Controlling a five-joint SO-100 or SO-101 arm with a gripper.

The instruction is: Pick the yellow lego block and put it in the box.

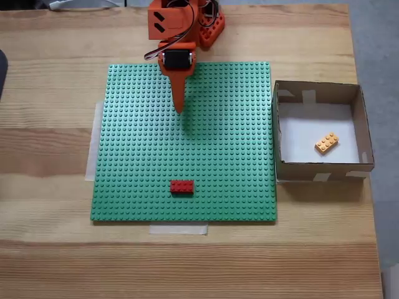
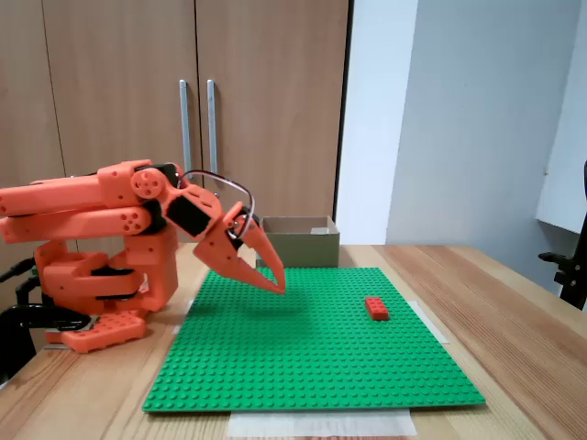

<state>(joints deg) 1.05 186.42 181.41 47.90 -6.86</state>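
The yellow lego block (image 1: 326, 142) lies on the white floor of the box (image 1: 287, 167), tilted, toward its right side. In the side-on fixed view the box (image 2: 299, 245) stands behind the baseplate and the block inside is hidden by its wall. My orange gripper (image 1: 180, 109) hangs over the upper middle of the green baseplate (image 1: 137, 156), far from the box. Its fingers are pressed together with nothing between them. From the side, the gripper (image 2: 278, 286) points down just above the studs.
A red brick (image 1: 182, 186) sits on the baseplate near its front edge, also seen from the side (image 2: 376, 308). The arm's base (image 2: 101, 284) stands at the table's back edge. Pale tape holds the baseplate to the wooden table (image 1: 50, 249).
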